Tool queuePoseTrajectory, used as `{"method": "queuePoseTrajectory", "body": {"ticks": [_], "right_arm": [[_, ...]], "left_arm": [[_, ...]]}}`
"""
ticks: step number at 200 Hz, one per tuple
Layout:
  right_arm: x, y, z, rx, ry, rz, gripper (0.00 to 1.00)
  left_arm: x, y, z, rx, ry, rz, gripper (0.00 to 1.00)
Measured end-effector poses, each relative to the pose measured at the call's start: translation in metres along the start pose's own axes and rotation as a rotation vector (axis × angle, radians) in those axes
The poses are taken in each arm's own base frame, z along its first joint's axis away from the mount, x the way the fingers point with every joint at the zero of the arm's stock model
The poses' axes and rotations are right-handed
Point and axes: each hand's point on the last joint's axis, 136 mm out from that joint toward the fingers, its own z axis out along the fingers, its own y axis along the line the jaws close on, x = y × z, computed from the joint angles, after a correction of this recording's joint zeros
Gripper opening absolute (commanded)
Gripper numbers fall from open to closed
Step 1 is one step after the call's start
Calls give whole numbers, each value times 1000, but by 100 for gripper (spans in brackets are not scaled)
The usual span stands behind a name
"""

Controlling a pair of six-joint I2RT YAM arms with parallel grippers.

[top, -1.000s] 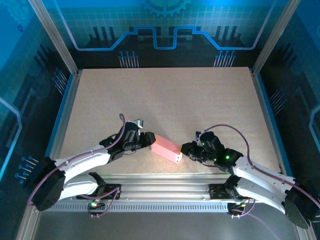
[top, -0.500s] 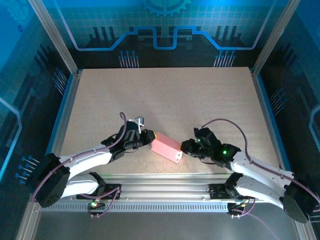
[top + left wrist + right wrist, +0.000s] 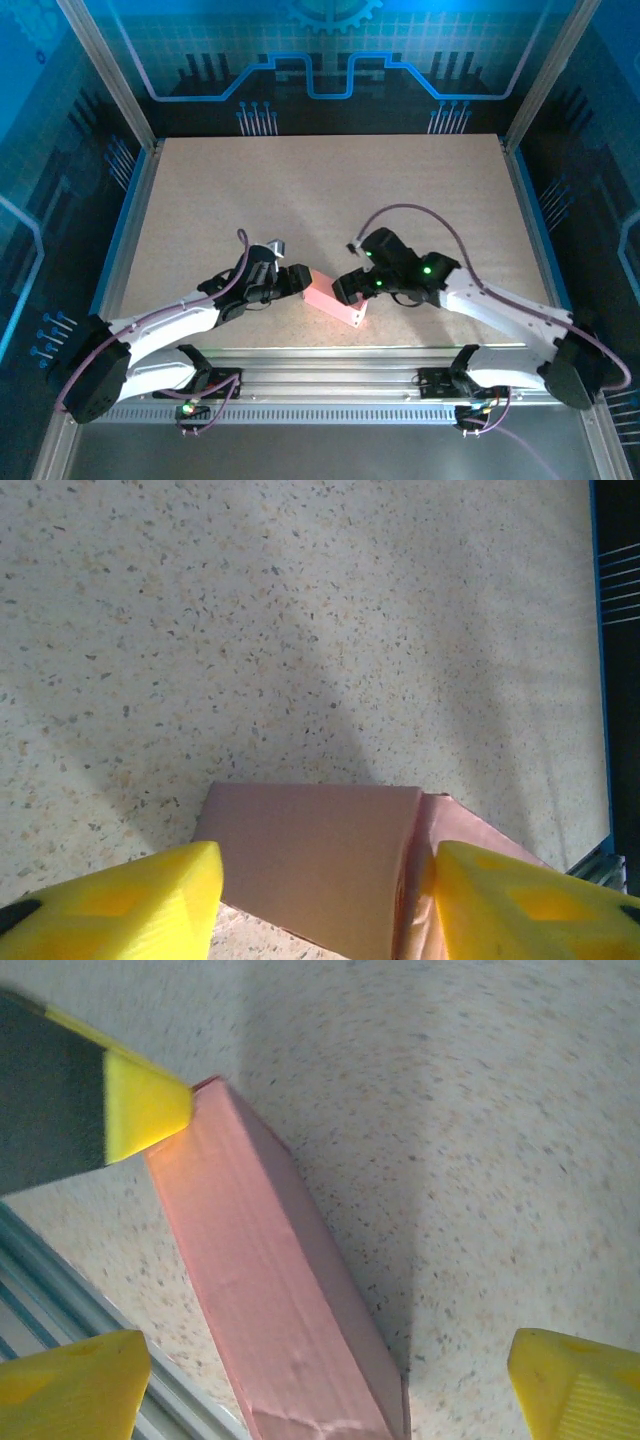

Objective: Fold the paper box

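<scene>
Pink paper box [image 3: 335, 303] flat on the tabletop [image 3: 330, 190] near the middle of its near edge, already box-shaped, long axis slanting from far-left to near-right; left gripper [image 3: 297, 281] at the far-left end, right gripper [image 3: 345, 290] above the middle, both about equally near. Left jaws partly apart, straddling that end with fingers [image 3: 130, 900] close on either side; cannot tell whether pressing or just clear. Right jaws spread wide, box between the fingers [image 3: 570, 1380] and apart from both, nothing held; probably a matter next of closing across the box's short width.
</scene>
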Motion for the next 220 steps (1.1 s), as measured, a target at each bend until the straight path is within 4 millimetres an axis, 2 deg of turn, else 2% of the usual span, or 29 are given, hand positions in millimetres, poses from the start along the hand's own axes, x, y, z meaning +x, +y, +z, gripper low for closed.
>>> {"method": "queuePoseTrajectory", "body": {"ticks": [22,47,55,86,131,159,185,206,220], "right_arm": [[9,5,19,17,77,-185,86],[17,1,31,25,126,-288,76],[18,1,34,23,137,-311,72],[23,1,44,19,175,-360,69],[25,0,46,17,199,-403,44],[26,2,44,15,207,-426,41],[23,-1,43,39,210,-429,41],[15,-14,39,109,198,-428,41],[6,-24,36,158,182,-420,41]], "left_arm": [[0,0,-1,-14,10,6,63],[1,0,-2,-26,20,17,64],[1,0,-2,-30,22,18,64],[2,0,-3,-33,26,18,64],[2,2,-4,-44,27,23,71],[2,4,-8,-54,21,39,74],[3,7,-14,-74,23,60,88],[2,10,-28,-94,3,97,98],[-7,3,-45,-71,-59,132,99]]}}
